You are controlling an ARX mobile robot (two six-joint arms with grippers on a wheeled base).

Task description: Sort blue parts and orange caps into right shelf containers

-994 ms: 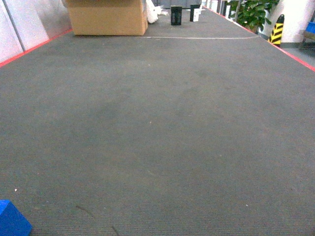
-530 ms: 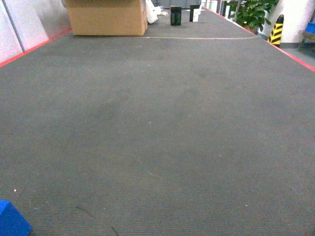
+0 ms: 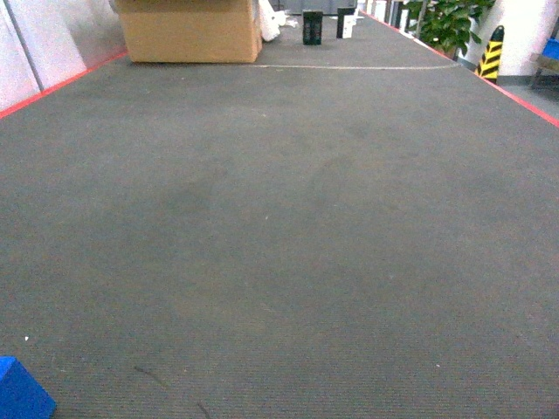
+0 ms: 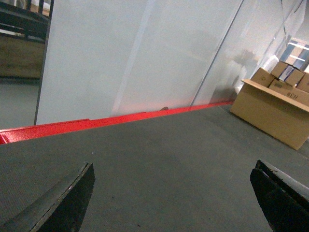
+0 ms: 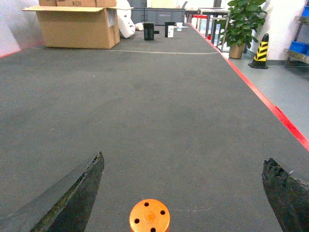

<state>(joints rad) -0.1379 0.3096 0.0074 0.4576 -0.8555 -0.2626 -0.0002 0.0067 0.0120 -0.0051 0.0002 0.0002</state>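
One of the orange caps (image 5: pixel 149 217) stands upright on the grey table top (image 5: pixel 159 106), its flat top with four small holes facing up. My right gripper (image 5: pixel 183 158) is open, its dark fingers wide apart, and the cap sits low between them, nearer the left finger and touching neither. My left gripper (image 4: pixel 174 166) is open over bare grey table, with nothing between its fingers. Neither gripper shows in the head view. A corner of a blue block (image 3: pixel 22 393) shows at the head view's bottom left. The shelf and the right shelf containers are only partly in view.
A large open cardboard box (image 3: pixel 190 30) stands at the table's far left, with two small black boxes (image 3: pixel 313 26) beside it. Red edging (image 5: pixel 270 104) runs along the table's sides. White wall panels (image 4: pixel 135 58) stand past the left edge. A potted plant (image 5: pixel 244 21) and a striped cone (image 5: pixel 261 46) are beyond the right edge.
The head view has shifted by a few pixels only. Nothing on the table has moved.
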